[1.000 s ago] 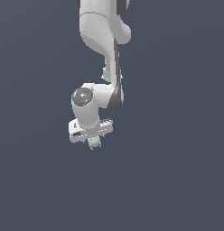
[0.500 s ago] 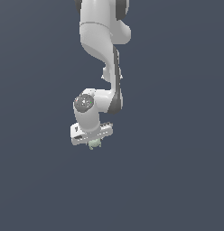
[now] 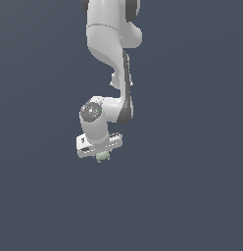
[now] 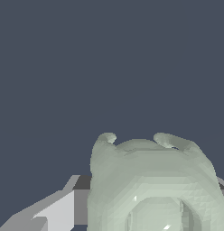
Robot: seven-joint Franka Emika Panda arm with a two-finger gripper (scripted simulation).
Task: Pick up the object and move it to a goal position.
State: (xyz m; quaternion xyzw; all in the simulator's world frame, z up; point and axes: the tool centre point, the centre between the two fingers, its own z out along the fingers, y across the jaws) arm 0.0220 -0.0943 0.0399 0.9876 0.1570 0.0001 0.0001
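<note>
The object (image 3: 103,156) is a tiny pale grey-green knobby block. It peeks out just below my white gripper (image 3: 101,155) in the exterior view, resting on the flat grey ground. My gripper is shut on it. In the wrist view the object (image 4: 152,185) fills much of the picture, roundish with small bumps at its edge, and a finger (image 4: 55,212) shows beside it. The fingertips are mostly hidden by the hand and the object.
The white arm (image 3: 111,59) comes down from the top of the exterior view. A plain dark grey-blue ground (image 3: 192,196) lies all around. No goal marker shows.
The arm has moved the gripper slightly down. The gripper has closed on the object.
</note>
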